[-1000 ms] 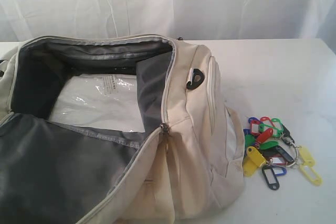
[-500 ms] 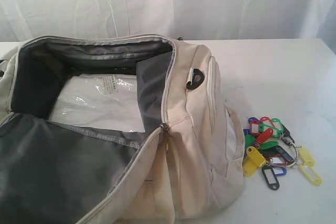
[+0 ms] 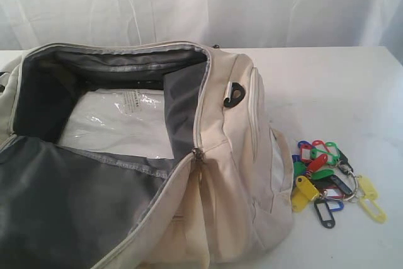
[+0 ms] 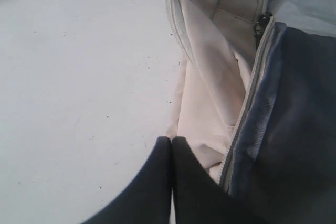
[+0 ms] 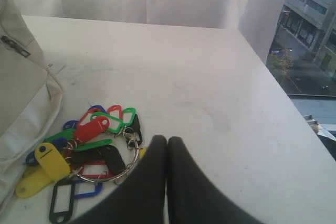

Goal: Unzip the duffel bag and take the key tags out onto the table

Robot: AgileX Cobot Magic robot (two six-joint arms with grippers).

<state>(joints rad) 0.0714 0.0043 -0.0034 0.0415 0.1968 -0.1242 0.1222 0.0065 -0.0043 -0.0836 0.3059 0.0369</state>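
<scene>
A large cream duffel bag (image 3: 233,187) lies on a white desk (image 3: 327,86). Its main zip is undone and the top gapes, showing grey lining and a clear plastic-wrapped packet (image 3: 119,124) inside. The key tags (image 3: 324,181) are out of the bag: a bunch of red, green, blue, yellow and black plastic tags on metal rings, lying on the desk just beside the bag's right end. The left gripper (image 4: 171,142) hangs by the bag's open zip edge, jaws pressed together, holding nothing. The right gripper (image 5: 167,141) is near the tags, also pressed together and empty. Both steps look finished; the next move probably calls only for drawing the arms clear without snagging fabric or rings
</scene>
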